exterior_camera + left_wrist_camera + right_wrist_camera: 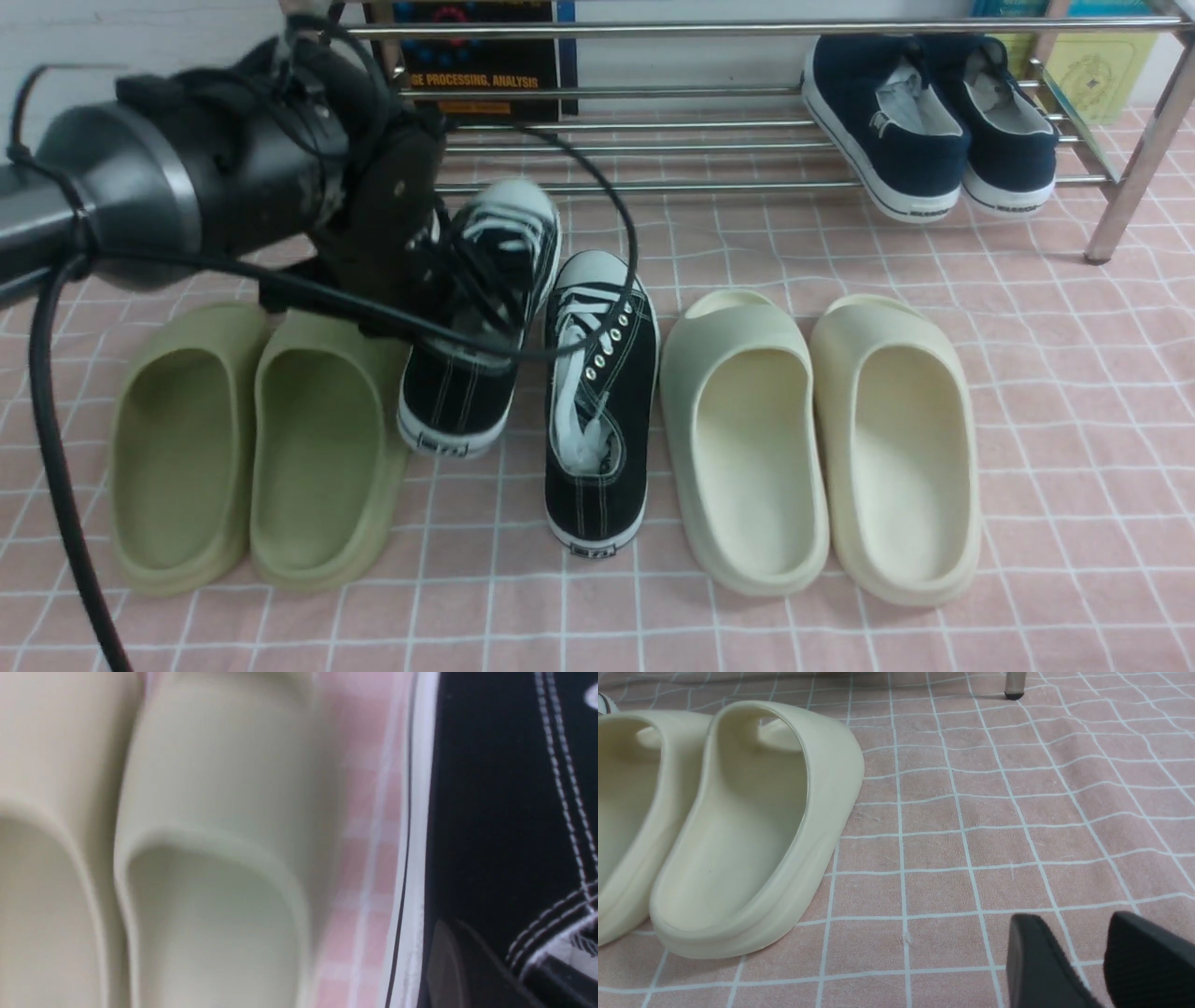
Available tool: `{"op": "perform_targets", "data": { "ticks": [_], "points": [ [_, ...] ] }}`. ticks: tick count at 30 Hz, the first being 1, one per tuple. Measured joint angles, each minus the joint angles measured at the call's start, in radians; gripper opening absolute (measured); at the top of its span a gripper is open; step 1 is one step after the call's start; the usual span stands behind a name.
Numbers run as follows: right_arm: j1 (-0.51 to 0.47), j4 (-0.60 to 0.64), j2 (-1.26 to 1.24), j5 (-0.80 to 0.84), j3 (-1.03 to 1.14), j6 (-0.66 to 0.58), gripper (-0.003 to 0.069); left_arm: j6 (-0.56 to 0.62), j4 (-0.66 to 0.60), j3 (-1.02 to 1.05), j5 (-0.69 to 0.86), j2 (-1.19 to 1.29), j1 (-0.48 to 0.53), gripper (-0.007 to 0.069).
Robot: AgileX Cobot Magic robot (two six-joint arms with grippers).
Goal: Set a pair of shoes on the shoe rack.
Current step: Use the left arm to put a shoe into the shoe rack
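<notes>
Slippage risk: left gripper is clamped narrow on the left black sneaker, with the shoe rack at twelve o'clock. A thin hold could drop it onto its mate at four o'clock. Right gripper stands wide, empty.

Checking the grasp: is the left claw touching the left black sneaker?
Touching. In the left wrist view the left claw pinches the canvas side of the left black sneaker at its collar.
</notes>
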Motion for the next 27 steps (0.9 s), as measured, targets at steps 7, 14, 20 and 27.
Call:
{"op": "perform_targets", "data": {
  "ticks": [7, 14, 20, 27],
  "points": [
    [0.000, 0.000, 0.000, 0.000, 0.000, 0.000, 0.0237, 0.008, 0.027, -0.153, -0.021, 0.058, 0.001, 0.0009],
    [0.000, 0.000, 0.000, 0.000, 0.000, 0.000, 0.0237, 0.017, 0.073, -0.353, -0.008, 0.257, 0.002, 0.0009],
    [0.000, 0.000, 0.000, 0.000, 0.000, 0.000, 0.0237, 0.023, 0.107, -0.570, 0.021, 0.419, 0.005, 0.0010],
    [0.000, 0.000, 0.000, 0.000, 0.000, 0.000, 0.0237, 0.023, 0.049, -0.727, 0.031, 0.542, 0.063, 0.0011]
  ]
}}
